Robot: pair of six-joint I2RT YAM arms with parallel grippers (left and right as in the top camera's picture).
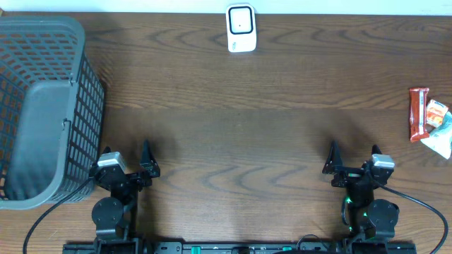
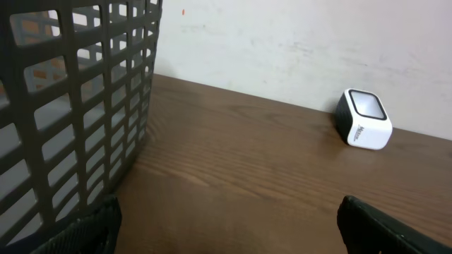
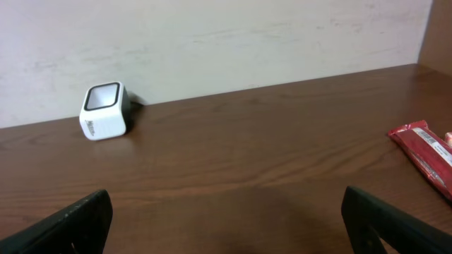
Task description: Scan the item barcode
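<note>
Red foil-wrapped snack bar (image 1: 419, 113) is lying flat at the right edge of the brown wooden table (image 1: 247, 127), beside a white crinkly packet (image 1: 439, 130). It is probably light, slippery and crushable, so gripping across its narrow middle is looking safest. The left gripper (image 1: 127, 161) and right gripper (image 1: 353, 159) are gaping empty, well apart from it.

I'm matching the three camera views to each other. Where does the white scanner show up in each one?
Overhead: scanner at top centre.
Left wrist: scanner right of centre, basket at left.
Right wrist: scanner upper left.
Shared landmark: the pale wall right behind it.
</note>
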